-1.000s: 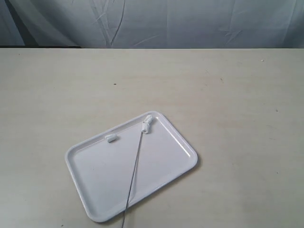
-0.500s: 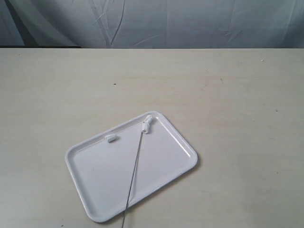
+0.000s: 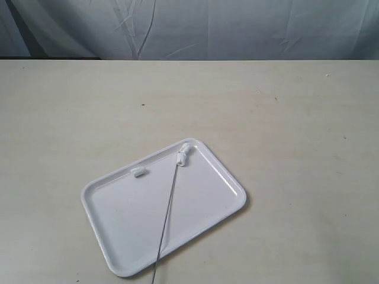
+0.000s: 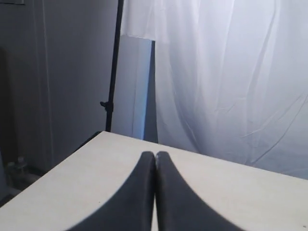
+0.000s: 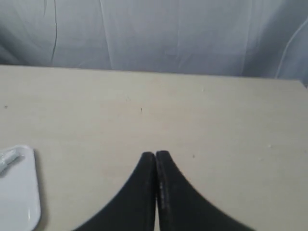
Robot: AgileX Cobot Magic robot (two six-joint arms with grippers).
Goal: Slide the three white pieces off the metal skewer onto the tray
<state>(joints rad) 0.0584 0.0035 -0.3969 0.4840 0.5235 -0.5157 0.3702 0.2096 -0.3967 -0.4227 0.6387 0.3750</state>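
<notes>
I read left gripper (image 4: 155,155) and right gripper (image 5: 155,154) pressed shut, empty — tray (image 5: 21,197) edge off beside the right jaws, table (image 5: 192,110) ahead.

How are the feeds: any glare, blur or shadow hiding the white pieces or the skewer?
Exterior view: even light, no glare, slightly soft; white pieces barely stand out on the white tray; skewer is a thin dark line cut off at the bottom edge. Left wrist view: bright curtain, left hand in silhouette. Right wrist view: soft, pieces a blur at the edge.
</notes>
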